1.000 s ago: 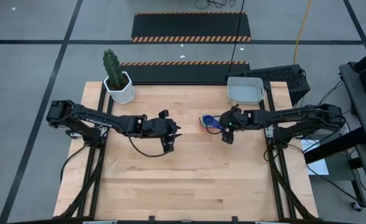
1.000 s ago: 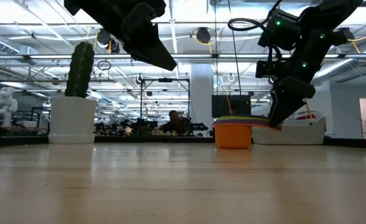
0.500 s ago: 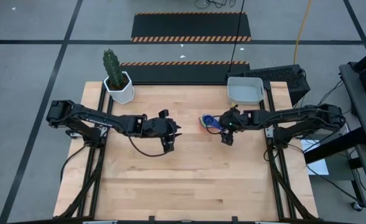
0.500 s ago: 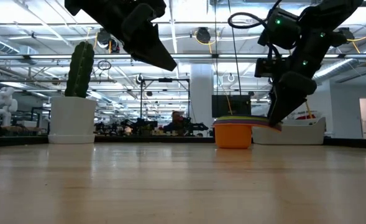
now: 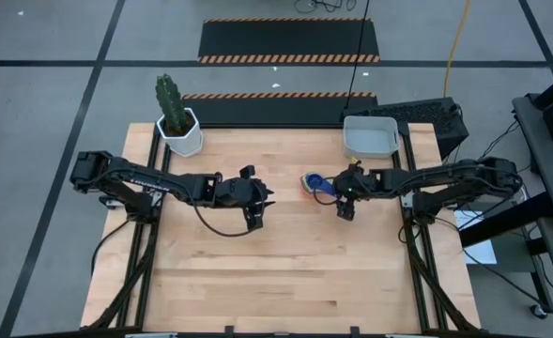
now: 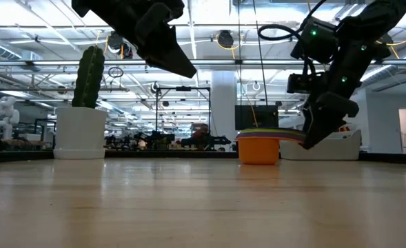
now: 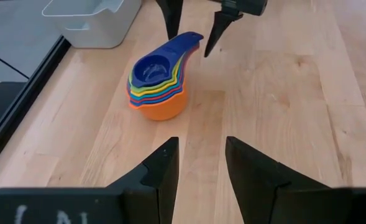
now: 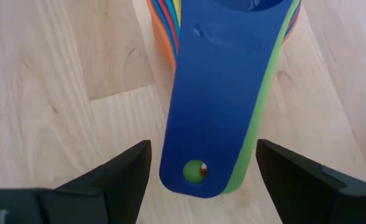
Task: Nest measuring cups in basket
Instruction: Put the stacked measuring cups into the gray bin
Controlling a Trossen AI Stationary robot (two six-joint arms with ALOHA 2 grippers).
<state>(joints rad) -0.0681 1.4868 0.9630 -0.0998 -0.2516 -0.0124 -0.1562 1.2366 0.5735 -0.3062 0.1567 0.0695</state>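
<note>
Nested measuring cups [image 8: 223, 74] cut off by frame edge.

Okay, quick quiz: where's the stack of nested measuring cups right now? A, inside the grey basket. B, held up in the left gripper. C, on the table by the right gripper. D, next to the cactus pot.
C: the nested measuring cups stand on the wooden table, their handles between the open fingers of the right gripper; the basket stands apart.

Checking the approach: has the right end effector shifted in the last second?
Yes. In the low view the right end effector came down slightly, toward the table.
</note>
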